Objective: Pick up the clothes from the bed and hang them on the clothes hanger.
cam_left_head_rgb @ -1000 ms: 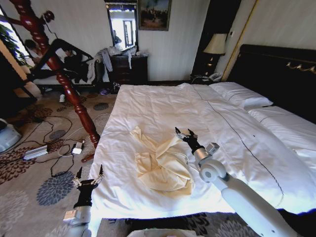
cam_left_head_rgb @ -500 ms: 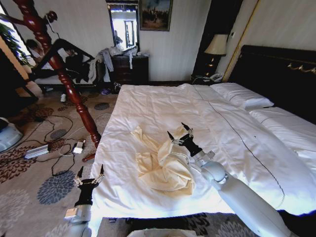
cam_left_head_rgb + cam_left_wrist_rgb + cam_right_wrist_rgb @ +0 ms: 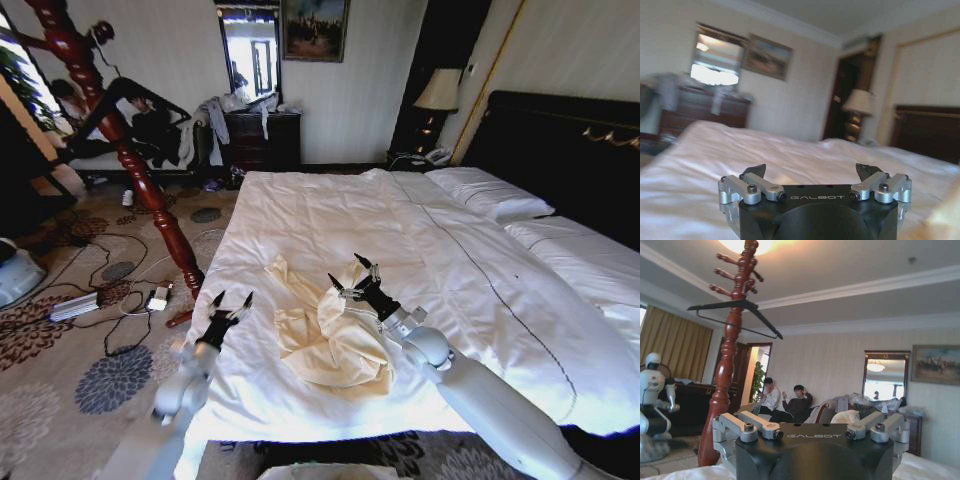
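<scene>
Cream garment [image 3: 325, 335] lies crumpled near the foot edge of the bed [image 3: 460, 260]; it looks light, limp and prone to slipping, so a pinch on the raised fold at its 1 o'clock side should hold best. Right gripper [image 3: 350, 283] hovers over that fold, jaws spread, forearm reaching in from 5 o'clock. Left gripper [image 3: 231, 303] is raised at the garment's 9 o'clock by the bed edge, jaws spread; clothes hanger [image 3: 735, 312] hangs on the wooden stand [image 3: 727, 365].
</scene>
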